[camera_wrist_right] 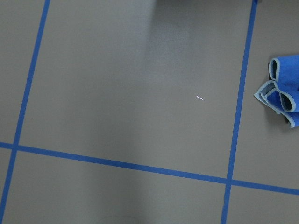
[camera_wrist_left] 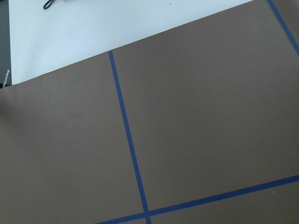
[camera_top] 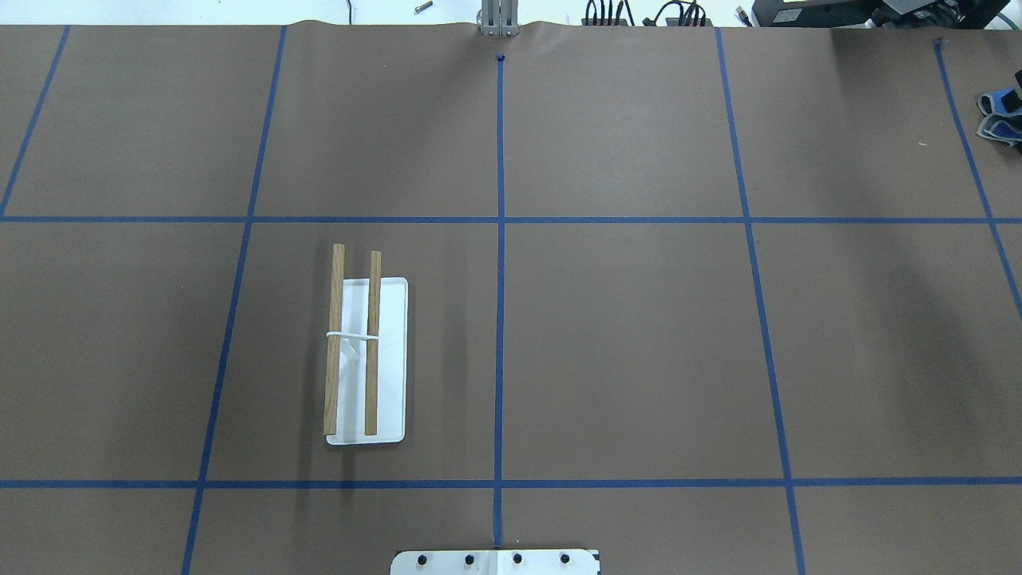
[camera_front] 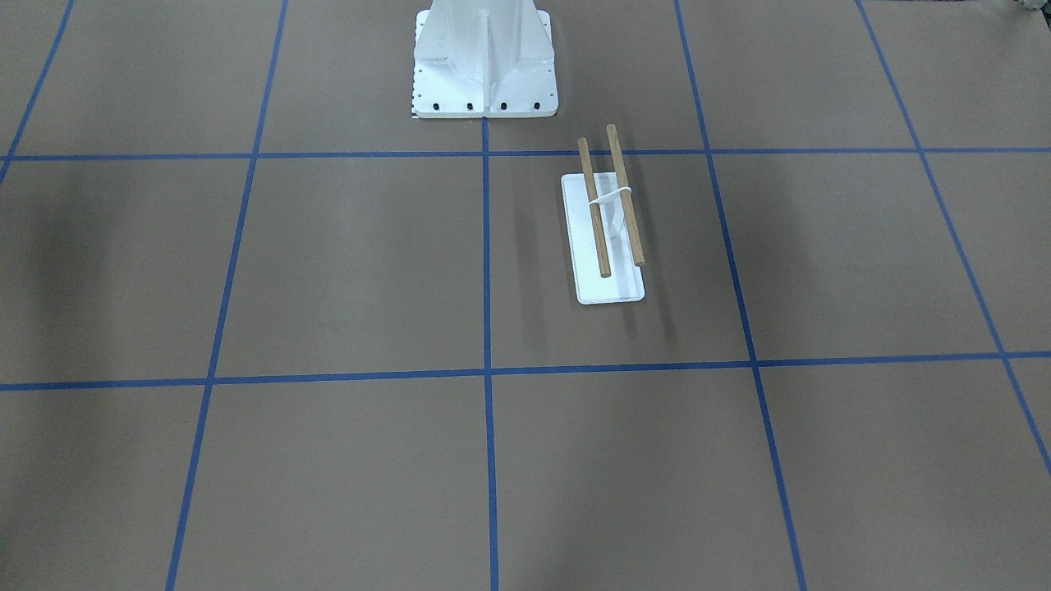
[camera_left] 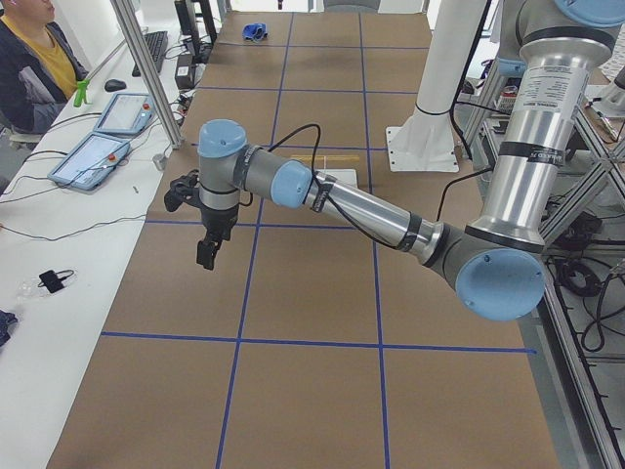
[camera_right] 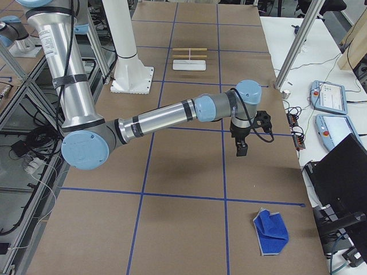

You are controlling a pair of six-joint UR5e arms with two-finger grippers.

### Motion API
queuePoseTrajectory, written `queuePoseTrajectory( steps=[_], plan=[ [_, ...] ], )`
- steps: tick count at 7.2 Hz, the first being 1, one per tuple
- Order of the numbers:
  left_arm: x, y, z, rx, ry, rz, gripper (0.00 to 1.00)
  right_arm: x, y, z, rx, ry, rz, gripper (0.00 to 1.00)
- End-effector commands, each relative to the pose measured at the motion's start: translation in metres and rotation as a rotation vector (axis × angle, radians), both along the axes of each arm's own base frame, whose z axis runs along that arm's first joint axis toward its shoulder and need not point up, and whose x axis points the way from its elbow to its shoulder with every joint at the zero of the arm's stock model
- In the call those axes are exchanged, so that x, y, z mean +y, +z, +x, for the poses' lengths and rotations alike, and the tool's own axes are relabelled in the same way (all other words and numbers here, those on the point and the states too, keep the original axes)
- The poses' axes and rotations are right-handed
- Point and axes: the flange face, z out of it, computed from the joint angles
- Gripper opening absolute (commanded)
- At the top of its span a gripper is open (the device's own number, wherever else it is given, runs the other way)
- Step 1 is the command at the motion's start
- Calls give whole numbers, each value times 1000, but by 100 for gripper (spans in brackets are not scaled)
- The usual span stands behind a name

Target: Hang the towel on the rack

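The rack (camera_top: 352, 342), two brown dowels over a white base plate, stands bare on the brown table; it also shows in the front view (camera_front: 611, 202) and far off in the right view (camera_right: 189, 54). The towel (camera_right: 270, 230), a crumpled blue cloth with a pale edge, lies near the table's far right corner (camera_top: 1001, 116) and at the right edge of the right wrist view (camera_wrist_right: 283, 91). My left gripper (camera_left: 207, 256) hangs above the table, far from the rack. My right gripper (camera_right: 241, 150) hangs above the table, short of the towel. The right one is open; I cannot tell whether the left one is.
The white bolted pedestal (camera_front: 484, 61) stands at the robot's base (camera_top: 495, 561). Blue tape lines grid the table. Tablets (camera_left: 103, 137) and a seated operator (camera_left: 34, 59) are beside the table's far edge. Cables lie on the white bench.
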Motion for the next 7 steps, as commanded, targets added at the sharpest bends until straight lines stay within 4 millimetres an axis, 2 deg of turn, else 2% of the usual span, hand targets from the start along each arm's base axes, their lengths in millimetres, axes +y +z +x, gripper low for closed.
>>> queuePoseTrajectory(
  steps=[1, 2, 3, 5, 7],
  plan=[
    [19, -25, 6, 160, 28, -56, 98, 11, 10, 2, 3, 3, -16, 100],
    [36, -5, 7, 164, 32, -78, 98, 17, 18, 4, 1, 5, -33, 100],
    [41, 4, 7, 164, 35, -78, 98, 18, 19, 4, 1, 5, -33, 100],
    [44, -8, 6, 169, 23, -43, 98, 19, 19, 4, 3, 5, -31, 100],
    [42, -3, 6, 167, 23, -51, 98, 29, 30, 4, 3, 2, -41, 100]
  ],
)
